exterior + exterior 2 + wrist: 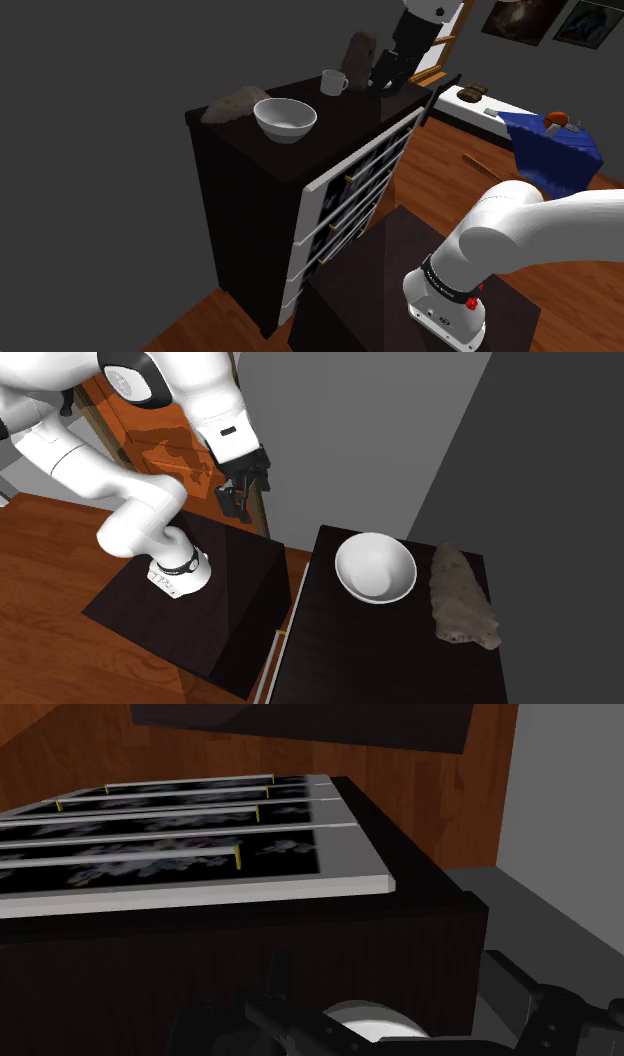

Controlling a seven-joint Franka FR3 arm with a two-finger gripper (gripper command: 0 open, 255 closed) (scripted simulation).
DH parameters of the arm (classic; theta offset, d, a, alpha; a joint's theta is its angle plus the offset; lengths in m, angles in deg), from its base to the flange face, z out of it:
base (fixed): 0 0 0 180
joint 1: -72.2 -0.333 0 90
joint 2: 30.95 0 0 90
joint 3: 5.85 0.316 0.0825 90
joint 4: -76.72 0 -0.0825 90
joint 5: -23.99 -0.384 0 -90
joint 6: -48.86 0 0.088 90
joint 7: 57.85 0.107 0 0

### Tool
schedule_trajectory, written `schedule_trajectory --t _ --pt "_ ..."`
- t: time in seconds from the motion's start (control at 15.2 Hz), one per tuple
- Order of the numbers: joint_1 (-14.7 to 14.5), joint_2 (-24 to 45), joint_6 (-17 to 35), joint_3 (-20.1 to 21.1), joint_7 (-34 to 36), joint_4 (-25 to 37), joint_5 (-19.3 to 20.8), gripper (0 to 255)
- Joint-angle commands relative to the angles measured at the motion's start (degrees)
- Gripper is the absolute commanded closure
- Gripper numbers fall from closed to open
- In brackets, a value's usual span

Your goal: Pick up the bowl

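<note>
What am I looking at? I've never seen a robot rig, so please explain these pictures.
This is a white robot arm with a black gripper, mounted on a dark box. One picture looks from beside the box, one from above, one from a camera on the hand. On the dark dresser stand a white bowl, a rough grey lump and a white mug. The gripper hangs apart from the bowl, so the bowl is not held.
</note>
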Motion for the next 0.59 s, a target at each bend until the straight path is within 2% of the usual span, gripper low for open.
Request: schedule_trajectory --t 0.0,0.53 --pt "0.00 0.00 0.00 0.00 0.00 0.00 0.00 0" --pt "0.81 15.70 9.33 7.74 8.90 6.30 0.47 0"
